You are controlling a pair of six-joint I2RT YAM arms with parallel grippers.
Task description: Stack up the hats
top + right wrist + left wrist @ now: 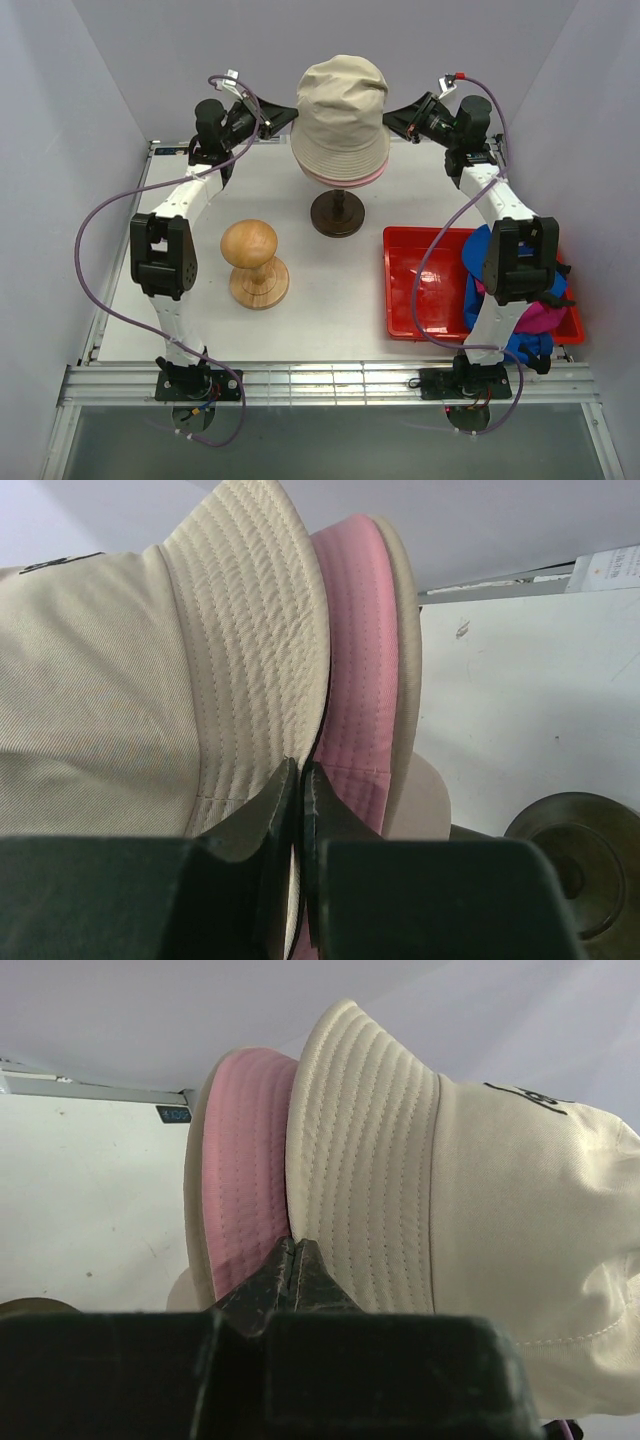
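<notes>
Left of centre on the white tabletop (330, 320) stands the round-topped turned wooden hat block (252, 260), bare and well apart from both arms. I have the left gripper (293, 1250) up at the left side of the stack. Its fingers are pressed together to a point, and the tips touch right where the two brims meet; I cannot tell if any cloth is caught.

Near the middle of the far edge, above a dark round stand base (337, 213), the beige fabric bucket hat (340, 105) sits crown-up over the light pink fabric bucket hat (245, 1170). The pink brim and a beige edge under it peek out below. Both are soft, with rows of ringed stitching on drooping brims, and the stack's axis is upright. The brim edge lies straight ahead of each set of fingers, one arm on either side.

The right gripper (300, 775) is closed to a thin slit, and the beige brim's edge runs down into it, so I judge it is pinching that brim.

Against the right edge, towards the near corner, the red plastic tray (420, 290) holds the bright blue fabric cap (475, 248) and the magenta fabric cap (540, 318). They are crumpled together and largely hidden under the right arm. The right arm is plainly nearer, so I would let go of the brim and send that arm down for one.
</notes>
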